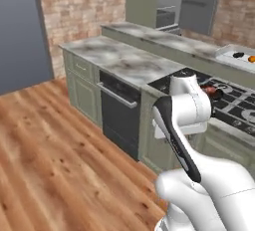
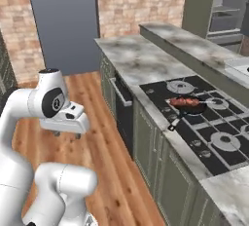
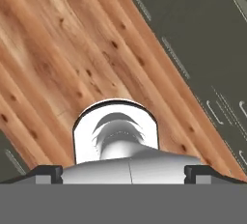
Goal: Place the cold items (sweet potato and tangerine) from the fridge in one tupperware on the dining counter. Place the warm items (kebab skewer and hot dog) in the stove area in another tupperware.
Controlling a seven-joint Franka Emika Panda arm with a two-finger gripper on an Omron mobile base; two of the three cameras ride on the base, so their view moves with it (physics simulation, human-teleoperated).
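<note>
Gripper (image 3: 123, 174) is held wide apart, nothing between the fingertips, pointed down at bare wood floor (image 3: 58, 54) beside the sage cabinets (image 3: 202, 35). Kebab skewer (image 2: 187, 103) is seen in a dark pan on the stove (image 2: 219, 122) (near its front edge). Tangerine (image 1: 252, 58) and sweet potato (image 1: 238, 55) lie in a tupperware (image 1: 226, 52) on the dining counter (image 1: 164, 38).

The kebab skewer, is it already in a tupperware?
No, the kebab skewer lies in a dark pan on the stove.
</note>
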